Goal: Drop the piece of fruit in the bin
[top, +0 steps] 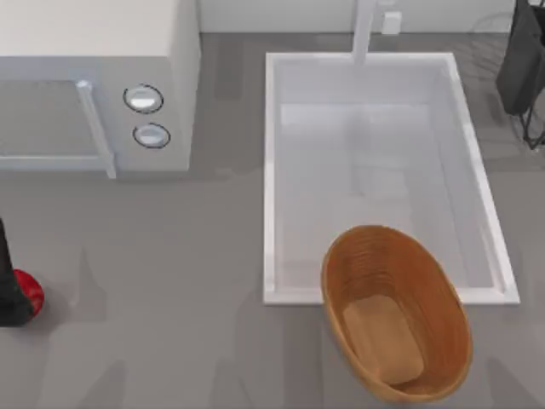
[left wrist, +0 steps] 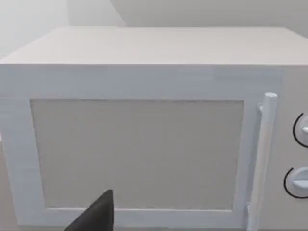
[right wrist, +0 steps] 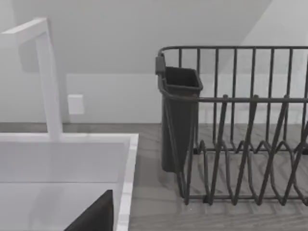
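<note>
Piece of fruit [top: 30,294]: small, glossy and red, at the far left edge of the table in the top view, toward the near side. Part of it is covered by a dark shape.
Dark shape over the fruit: most likely the left end effector [top: 7,294], cut off by the left edge of the top view. Whether its fingers are apart, together or clamped on the fruit cannot be told.
Left wrist view: a dark wedge [left wrist: 96,215] at the near edge is a piece of that arm's own hardware; too little of it shows to read any finger state.
Bin [top: 396,313]: large oval brown wooden bowl with ridged inner walls and a lighter flat bottom, near right of centre, well apart from the fruit. Its far rim overlaps the near edge of the sink; its near rim reaches almost to the picture's edge.
Sink [top: 272,170]: white rectangular basin on the right half, with a white faucet [top: 364,30] at its far side.
Microwave [top: 128,51]: white, far left, with two round knobs [top: 143,99] and a bar handle [top: 95,123]; its left part is cut off.
Dish rack [right wrist: 240,130]: dark wire, with a cutlery cup, far right beside the sink.
Right end effector: state cannot be told; a dark wedge [right wrist: 96,215] is all the right wrist view offers.
Table [top: 170,341]: grey.
</note>
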Tool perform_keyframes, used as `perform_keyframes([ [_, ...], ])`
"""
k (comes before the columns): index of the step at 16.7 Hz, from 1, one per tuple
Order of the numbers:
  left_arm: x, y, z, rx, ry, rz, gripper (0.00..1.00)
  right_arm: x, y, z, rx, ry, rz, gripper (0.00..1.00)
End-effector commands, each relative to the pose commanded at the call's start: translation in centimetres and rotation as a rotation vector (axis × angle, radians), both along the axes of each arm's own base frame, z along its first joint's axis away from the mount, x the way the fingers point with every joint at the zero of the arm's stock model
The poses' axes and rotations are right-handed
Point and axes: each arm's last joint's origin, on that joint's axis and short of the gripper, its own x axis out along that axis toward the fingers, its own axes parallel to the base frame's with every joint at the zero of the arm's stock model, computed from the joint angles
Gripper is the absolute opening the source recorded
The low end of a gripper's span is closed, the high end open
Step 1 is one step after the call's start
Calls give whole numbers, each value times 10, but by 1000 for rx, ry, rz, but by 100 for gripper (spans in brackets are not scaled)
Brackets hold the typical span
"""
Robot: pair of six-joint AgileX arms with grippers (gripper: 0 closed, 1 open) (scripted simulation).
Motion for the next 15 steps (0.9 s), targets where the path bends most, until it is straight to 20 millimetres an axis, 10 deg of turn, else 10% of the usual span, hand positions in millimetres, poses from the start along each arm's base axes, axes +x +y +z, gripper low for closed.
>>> perform_keyframes([
  [9,12,2,35,127,267,-6,100,0,0,0,0,0,0,100],
  [15,70,8,48,274,848,-132,100,0,0,0,0,0,0,100],
])
